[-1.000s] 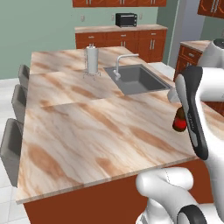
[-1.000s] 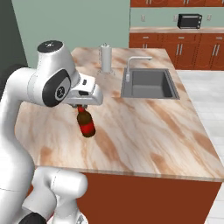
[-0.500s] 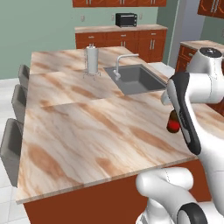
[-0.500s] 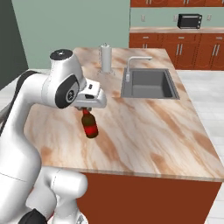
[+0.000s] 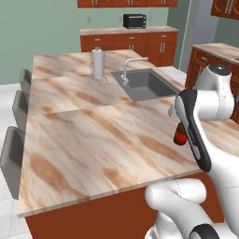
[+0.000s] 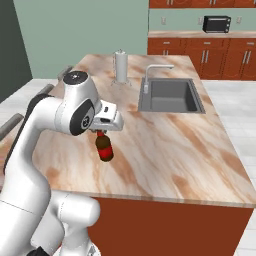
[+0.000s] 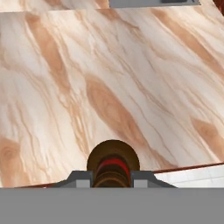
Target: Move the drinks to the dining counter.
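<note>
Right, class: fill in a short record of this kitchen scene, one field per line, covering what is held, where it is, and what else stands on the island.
held item: brown bottle with red label, gripped by its neck
gripper: shut on the bottle
bottle position: hanging upright above the dining counter, near its front edge
sink: inset in the counter, with faucet
other item: paper towel holder standing beside the sink
stools: along the counter's left side

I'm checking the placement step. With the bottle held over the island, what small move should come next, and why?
Probably lower it straight down. The gripper is shut on the neck of the dark brown glass bottle with a red label, which hangs upright over bare top of the marbled dining counter, seemingly just above it, inside the near edge.
</note>
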